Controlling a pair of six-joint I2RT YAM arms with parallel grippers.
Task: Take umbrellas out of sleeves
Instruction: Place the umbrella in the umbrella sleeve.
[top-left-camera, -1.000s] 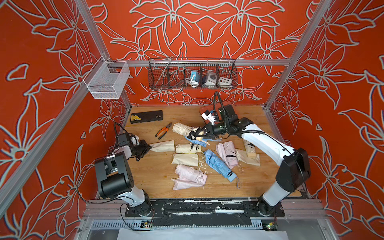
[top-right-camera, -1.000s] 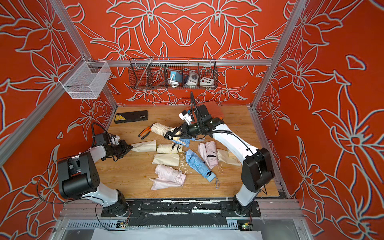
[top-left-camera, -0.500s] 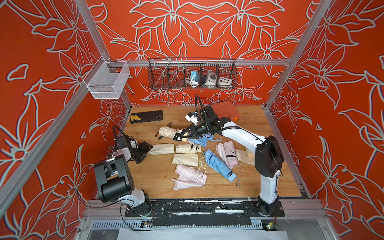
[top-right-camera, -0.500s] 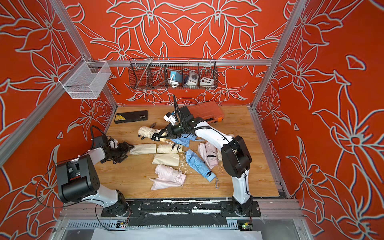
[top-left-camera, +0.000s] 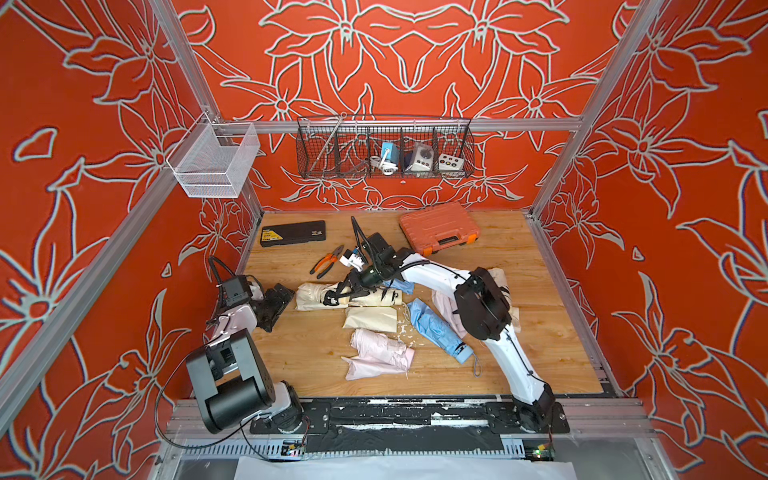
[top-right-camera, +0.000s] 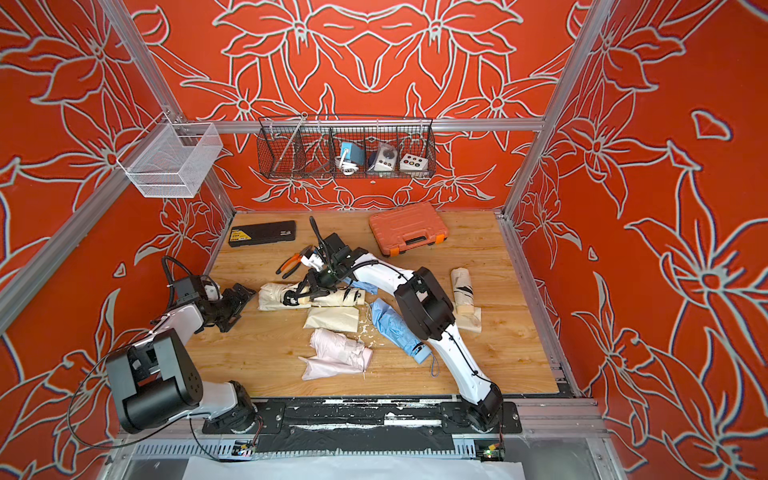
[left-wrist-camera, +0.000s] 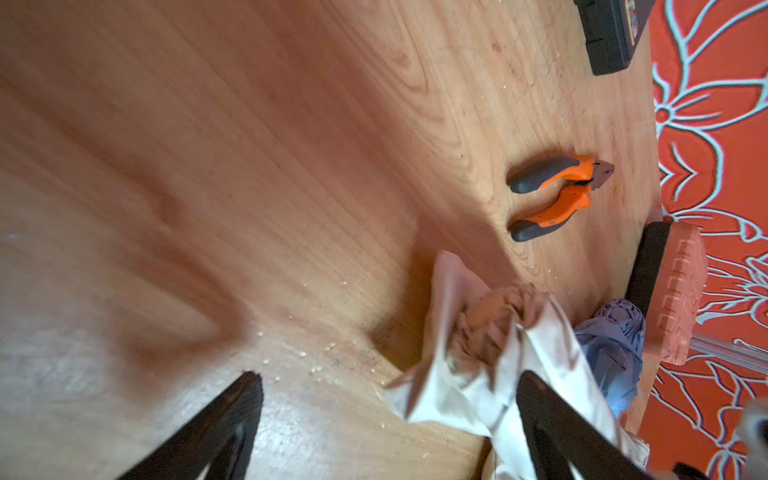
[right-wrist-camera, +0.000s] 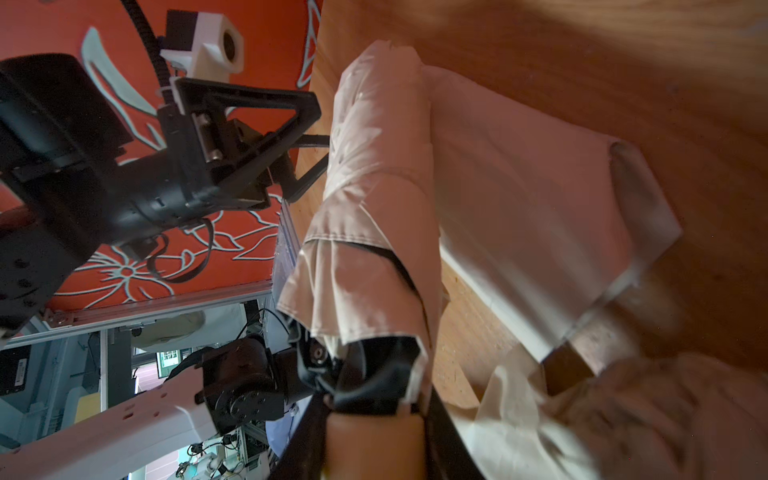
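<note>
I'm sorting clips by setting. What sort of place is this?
Likely a robot lab test cell: left arm and right arm at a wooden table, boxed in by orange flowered panels on metal framing.

pale wooden tabletop (top-left-camera: 540, 332): flat black case (top-left-camera: 293, 233), ribbed orange plastic case (top-left-camera: 438, 227) and orange-handled pliers (top-left-camera: 327, 266) toward the back; in the middle a cream folding umbrella (top-left-camera: 313, 290), flat cream fabric sleeve (top-left-camera: 370, 319), pale pink pleated umbrella (top-left-camera: 378, 343), light blue umbrella (top-left-camera: 434, 330).

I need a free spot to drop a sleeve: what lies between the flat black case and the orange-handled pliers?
Only bare wooden tabletop lies between the black case and the pliers; both top views show it.
</note>
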